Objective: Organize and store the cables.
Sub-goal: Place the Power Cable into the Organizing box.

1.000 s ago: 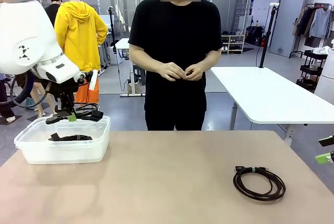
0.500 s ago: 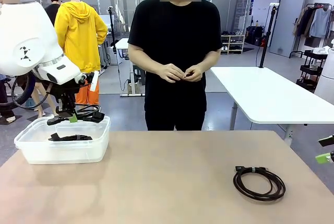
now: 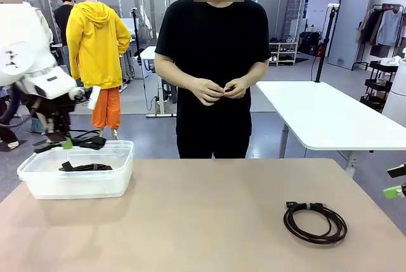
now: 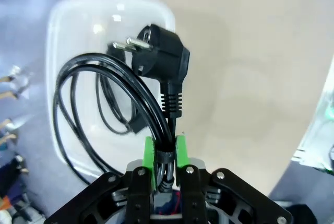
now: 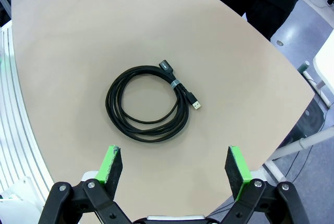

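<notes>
Your left gripper (image 4: 165, 152) is clamped narrow on a coiled power cord (image 4: 171, 101). The green pads pinch the bundled strands just below the plug (image 4: 156, 49), and the rest of the loop hangs free. From the front, the load hangs over the back left part of the clear bin (image 3: 76, 183), just above its rim. Another black cord (image 3: 85, 167) lies on the bin floor.

The step in hand looks like the drop into the bin, so get the placement right before you let go. In the left wrist view the plug sits close to one edge of the bin and the wide side of the loop reaches out near the opposite edge. I would centre the coil over the open floor first. Then lower it until the bottom of the loop rests inside — a release from height could leave the plug or a strand hooked over the rim. Open the jaws only once the weight is off them, and lift straight up so the pads do not drag a strand out.

Your right gripper (image 5: 172, 153) is spread wide and holds nothing. It hovers over the last coil (image 5: 175, 81), which lies flat on the table (image 3: 209, 221) with a tie round one side — likely the next pick. The person's hands (image 3: 206, 87) are held together at the waist, well away from both arms.
</notes>
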Controlling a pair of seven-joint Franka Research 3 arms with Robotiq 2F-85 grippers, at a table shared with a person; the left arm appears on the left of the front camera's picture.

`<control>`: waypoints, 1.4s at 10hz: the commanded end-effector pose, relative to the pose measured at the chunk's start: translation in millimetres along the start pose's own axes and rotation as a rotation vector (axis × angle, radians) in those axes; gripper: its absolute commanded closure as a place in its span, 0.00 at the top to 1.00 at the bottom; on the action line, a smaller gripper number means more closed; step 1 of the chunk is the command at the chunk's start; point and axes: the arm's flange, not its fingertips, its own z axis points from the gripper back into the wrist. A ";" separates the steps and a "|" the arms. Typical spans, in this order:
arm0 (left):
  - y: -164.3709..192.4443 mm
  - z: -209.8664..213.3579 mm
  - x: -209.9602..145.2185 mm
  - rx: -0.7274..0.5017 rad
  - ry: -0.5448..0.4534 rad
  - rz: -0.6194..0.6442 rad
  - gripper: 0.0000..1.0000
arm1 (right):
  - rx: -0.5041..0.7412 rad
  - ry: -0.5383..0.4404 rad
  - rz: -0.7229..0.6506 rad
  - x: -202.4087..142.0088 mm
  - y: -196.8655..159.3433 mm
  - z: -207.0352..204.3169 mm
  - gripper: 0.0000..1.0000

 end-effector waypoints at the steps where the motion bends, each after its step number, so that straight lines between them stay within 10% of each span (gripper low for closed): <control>1: 28.2 -2.8 -20.0 -0.089 -0.054 0.015 0.19 | -0.002 -0.010 -0.010 -0.3 -1.5 -0.6 1.00; 10: 104.2 -93.3 -31.5 -0.224 -0.003 0.226 0.19 | -0.002 -0.010 -0.010 -0.3 -1.5 -0.6 1.00; 14: 100.5 -98.0 -26.2 -0.238 0.003 0.258 0.88 | -0.002 -0.010 -0.010 -0.3 -1.5 -0.6 1.00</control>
